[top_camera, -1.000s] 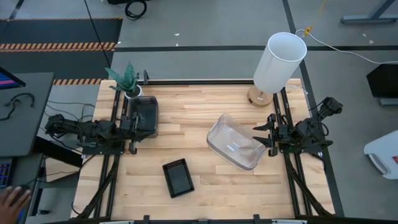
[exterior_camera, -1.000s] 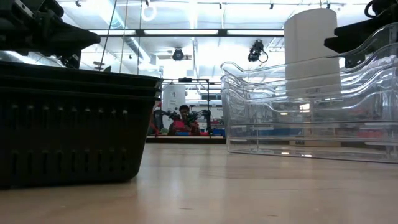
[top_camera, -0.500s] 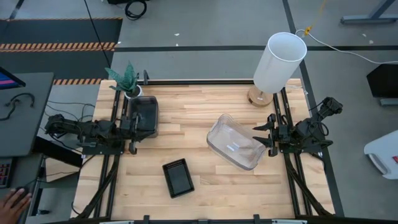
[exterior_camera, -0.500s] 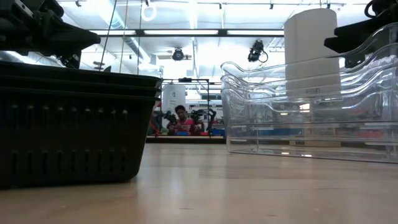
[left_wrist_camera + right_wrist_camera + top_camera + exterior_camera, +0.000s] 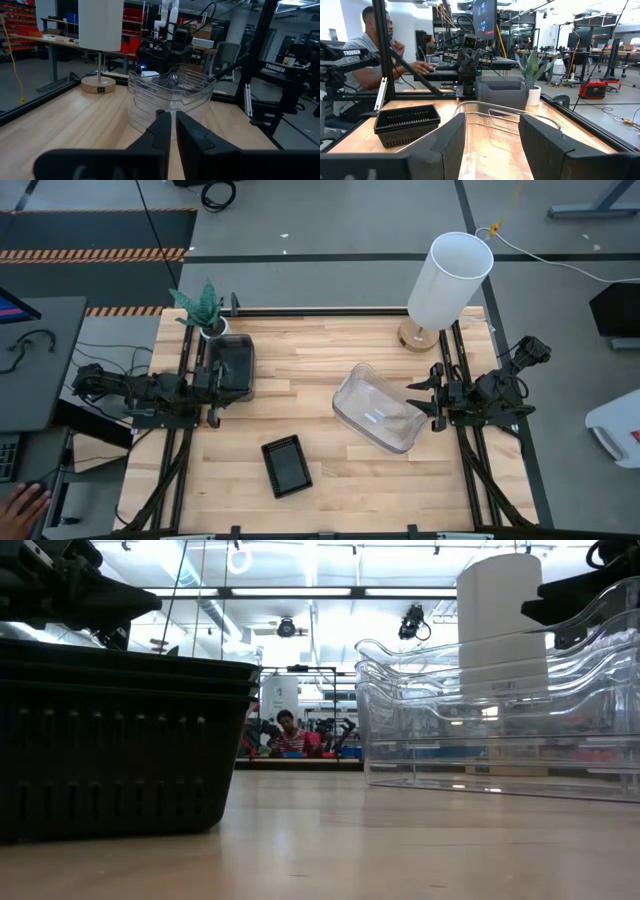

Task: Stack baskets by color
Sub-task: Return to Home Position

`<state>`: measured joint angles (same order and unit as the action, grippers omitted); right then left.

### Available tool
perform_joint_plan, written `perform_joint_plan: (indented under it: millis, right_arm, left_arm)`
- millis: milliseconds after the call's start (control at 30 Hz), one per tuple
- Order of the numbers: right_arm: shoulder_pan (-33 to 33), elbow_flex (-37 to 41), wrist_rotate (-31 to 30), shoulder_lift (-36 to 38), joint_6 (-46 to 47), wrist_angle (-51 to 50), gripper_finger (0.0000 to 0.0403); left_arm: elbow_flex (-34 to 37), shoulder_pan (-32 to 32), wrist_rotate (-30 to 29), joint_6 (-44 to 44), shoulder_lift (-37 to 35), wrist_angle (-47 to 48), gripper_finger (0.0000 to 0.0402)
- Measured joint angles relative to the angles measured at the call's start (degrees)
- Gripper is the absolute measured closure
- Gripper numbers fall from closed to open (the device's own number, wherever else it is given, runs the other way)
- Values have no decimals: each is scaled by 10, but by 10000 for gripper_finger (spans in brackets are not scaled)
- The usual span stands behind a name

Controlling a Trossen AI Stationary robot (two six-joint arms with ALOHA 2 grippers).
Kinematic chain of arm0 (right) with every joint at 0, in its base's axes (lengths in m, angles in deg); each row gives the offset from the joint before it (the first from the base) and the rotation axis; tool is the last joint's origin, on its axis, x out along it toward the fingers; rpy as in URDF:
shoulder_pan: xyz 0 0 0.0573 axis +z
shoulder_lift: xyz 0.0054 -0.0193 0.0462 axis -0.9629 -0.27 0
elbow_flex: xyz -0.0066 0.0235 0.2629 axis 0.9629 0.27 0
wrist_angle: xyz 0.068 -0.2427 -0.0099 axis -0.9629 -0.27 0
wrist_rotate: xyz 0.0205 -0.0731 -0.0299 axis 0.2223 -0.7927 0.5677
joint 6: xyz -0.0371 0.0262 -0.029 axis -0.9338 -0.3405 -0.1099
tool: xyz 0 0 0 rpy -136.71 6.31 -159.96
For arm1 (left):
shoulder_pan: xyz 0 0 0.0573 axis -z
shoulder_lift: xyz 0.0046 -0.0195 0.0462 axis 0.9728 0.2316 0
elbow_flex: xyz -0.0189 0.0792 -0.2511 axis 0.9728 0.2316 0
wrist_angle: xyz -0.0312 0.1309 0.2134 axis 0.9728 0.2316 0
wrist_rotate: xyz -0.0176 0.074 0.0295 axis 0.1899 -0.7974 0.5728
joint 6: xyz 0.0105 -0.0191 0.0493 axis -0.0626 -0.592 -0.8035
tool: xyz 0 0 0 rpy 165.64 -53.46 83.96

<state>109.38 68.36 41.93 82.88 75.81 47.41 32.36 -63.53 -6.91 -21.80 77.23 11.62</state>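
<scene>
Three stacks of baskets rest by their bottoms on the wooden table. The smoky grey stack [image 5: 232, 367] is at the left, close by my left gripper [image 5: 213, 383], which is shut and level with nothing in it [image 5: 173, 122]. The clear stack [image 5: 377, 409] lies right of centre, turned at a slant. My right gripper [image 5: 432, 395] is open and level, and the clear rim [image 5: 492, 107] shows ahead between its fingers without touching them. The black perforated stack [image 5: 287, 465] sits near the front edge, away from both grippers.
A white cylindrical lamp [image 5: 450, 278] stands at the far right corner and a small potted plant [image 5: 203, 308] at the far left. Bare wood [image 5: 320, 350] lies between the stacks. A person's hand [image 5: 20, 502] shows off the table at the lower left.
</scene>
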Motion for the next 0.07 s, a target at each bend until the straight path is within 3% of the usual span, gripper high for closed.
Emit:
perform_joint_plan:
  millis: [67]
  right_arm:
    - [0, 0, 0, 0, 0, 0, 213]
  left_arm:
    - [0, 0, 0, 0, 0, 0, 366]
